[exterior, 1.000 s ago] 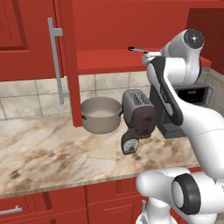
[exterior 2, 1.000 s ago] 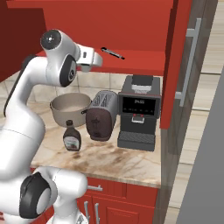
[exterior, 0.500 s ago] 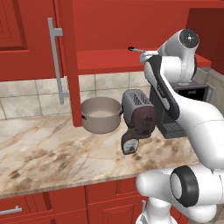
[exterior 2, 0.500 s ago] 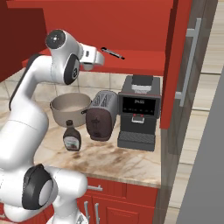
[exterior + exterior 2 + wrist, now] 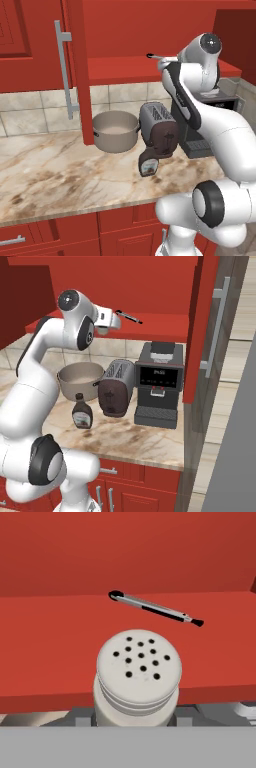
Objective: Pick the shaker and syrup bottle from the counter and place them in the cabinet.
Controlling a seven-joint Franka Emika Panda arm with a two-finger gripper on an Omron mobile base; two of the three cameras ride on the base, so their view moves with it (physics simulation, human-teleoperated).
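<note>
The robot's hand [image 5: 114, 320] is raised at the open front of the cabinet [image 5: 150, 30], level with the front edge of its red inner shelf [image 5: 50, 637], and it grips the shaker [image 5: 137, 677]. In the hand view the shaker's pale, perforated cap fills the lower middle, held upright between the fingers, whose tips are mostly hidden behind it. In the two base views the shaker itself is too small and too masked by the wrist to make out with certainty.

On the shelf beyond the shaker lies a thin dark-and-silver rod [image 5: 155, 608], set at a slant toward the shelf's middle, apart from the shaker; it also shows in the left base view [image 5: 156, 56] and the right base view [image 5: 129, 317] near the shelf's back edge.

Below, the syrup bottle [image 5: 82, 414] stands upright on the table [image 5: 55, 170], closer to the front edge than the appliances behind it; in the left base view the syrup bottle [image 5: 148, 165] sits just in front of the toaster [image 5: 159, 129]. A grey pot [image 5: 116, 131] stands against the tiled back wall beside the toaster, and a black coffee machine [image 5: 157, 383] occupies the table's right end. The cabinet's left door [image 5: 70, 70] hangs open with its long silver bar handle [image 5: 64, 67] facing the room.
</note>
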